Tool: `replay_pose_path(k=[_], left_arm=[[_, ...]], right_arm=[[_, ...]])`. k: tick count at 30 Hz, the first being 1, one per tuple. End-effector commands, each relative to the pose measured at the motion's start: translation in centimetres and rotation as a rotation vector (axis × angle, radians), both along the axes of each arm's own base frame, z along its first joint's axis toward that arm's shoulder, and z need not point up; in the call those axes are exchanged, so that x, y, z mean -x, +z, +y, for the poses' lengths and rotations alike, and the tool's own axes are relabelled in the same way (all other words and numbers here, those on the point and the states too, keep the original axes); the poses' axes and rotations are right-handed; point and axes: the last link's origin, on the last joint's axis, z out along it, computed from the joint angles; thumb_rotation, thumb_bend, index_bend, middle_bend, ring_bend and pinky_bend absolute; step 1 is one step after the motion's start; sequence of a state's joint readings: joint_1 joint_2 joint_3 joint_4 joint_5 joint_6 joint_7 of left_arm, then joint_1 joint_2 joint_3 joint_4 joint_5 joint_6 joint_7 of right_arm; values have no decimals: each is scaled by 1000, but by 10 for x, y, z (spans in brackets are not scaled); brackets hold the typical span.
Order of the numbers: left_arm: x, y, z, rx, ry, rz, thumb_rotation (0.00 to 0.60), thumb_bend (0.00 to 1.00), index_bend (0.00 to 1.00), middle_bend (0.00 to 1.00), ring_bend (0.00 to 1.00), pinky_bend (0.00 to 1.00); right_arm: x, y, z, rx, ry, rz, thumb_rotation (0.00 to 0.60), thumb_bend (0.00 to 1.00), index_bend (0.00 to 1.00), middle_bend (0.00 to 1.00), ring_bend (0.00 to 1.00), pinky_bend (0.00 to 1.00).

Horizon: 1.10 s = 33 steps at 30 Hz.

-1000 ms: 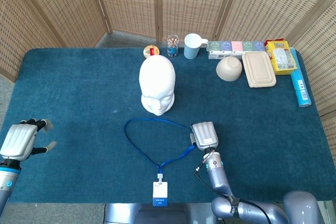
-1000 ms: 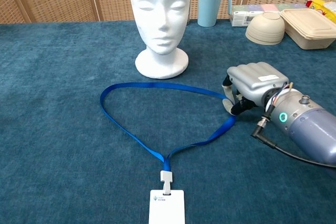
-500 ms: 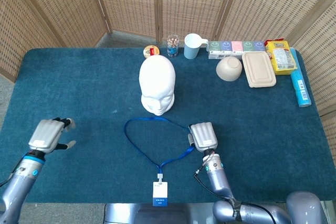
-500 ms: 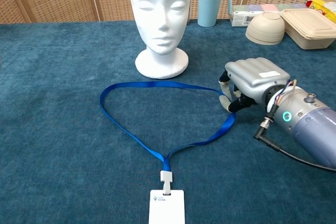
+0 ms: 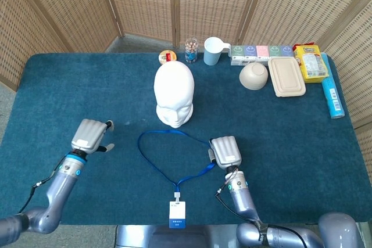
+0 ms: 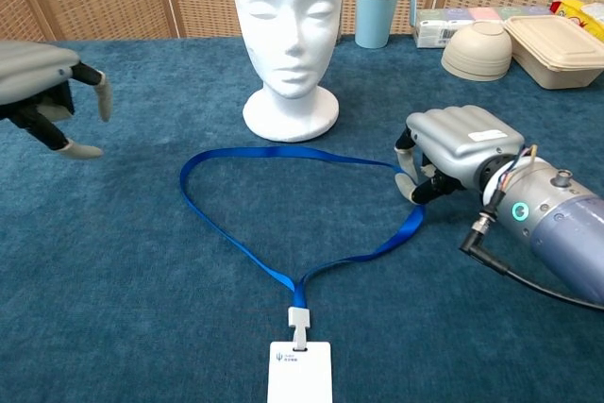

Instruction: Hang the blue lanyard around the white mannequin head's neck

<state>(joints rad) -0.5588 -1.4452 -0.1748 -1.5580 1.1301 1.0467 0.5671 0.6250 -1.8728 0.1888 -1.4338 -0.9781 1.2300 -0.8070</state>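
my right hand (image 6: 453,148) pinches the blue lanyard (image 6: 283,219), which lies looped on the bench (image 5: 70,91) before the mannequin head (image 5: 174,93). left hand (image 5: 90,135) spread, empty. only the head view shows the jar (image 5: 191,50).

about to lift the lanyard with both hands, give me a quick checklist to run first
1. Right hand at the blue lanyard strap: ok, fingers curled at its right bend; a firm pinch cannot tell.
2. Left hand on the strap: not ok, apart from it, holding nothing.
3. Loop lying open on the table: ok, no twist seen.
4. White mannequin head upright: ok.
5. Badge free: ok, flat near the table edge.
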Motion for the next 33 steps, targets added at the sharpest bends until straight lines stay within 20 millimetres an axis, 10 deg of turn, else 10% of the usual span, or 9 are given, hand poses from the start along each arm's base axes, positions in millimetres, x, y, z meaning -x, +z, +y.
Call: replay_pose_path(k=[1,33], left_arm=[[-9,-12,7,-2,8,-9,430,214,483,1000,1000,1000],[-49,-79,32,63,117,-76,468,313,509,1000,1000,1000]], right_arm=[[1,0,0,-2,-2,-1,536,575,692,1000,1000,1000],[9,-4,-2,-28,-29,-17,534,576,700,1000,1000,1000]])
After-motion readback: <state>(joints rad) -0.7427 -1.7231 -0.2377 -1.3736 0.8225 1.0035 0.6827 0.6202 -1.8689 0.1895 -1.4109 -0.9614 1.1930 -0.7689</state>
